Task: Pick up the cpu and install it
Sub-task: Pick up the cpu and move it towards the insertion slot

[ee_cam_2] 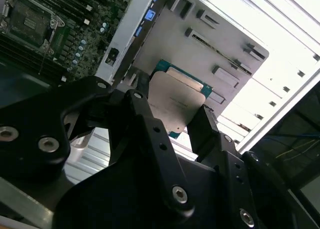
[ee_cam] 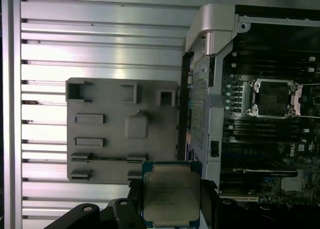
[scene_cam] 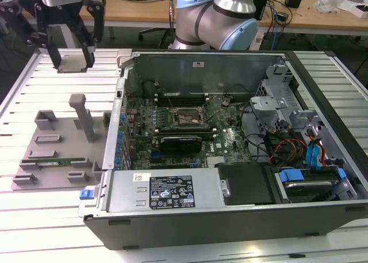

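- The cpu (ee_cam: 171, 196) is a flat square chip: a silvery-grey metal lid with a thin green-blue edge around it
- The gripper (scene_cam: 73, 61) is clamped on it, black fingers (ee_cam_2: 199, 131) pressing two opposite sides
- It hangs above the slatted table (scene_cam: 34, 217), at the exterior view's left of the open computer case (scene_cam: 230, 223), apart from the grey fixture tray (scene_cam: 60, 125)
- The exterior view gives only a plain grey square — both wrist views bring out the green edge
- The first wrist view takes in the cpu socket (ee_cam: 274, 98) on the motherboard inside the case
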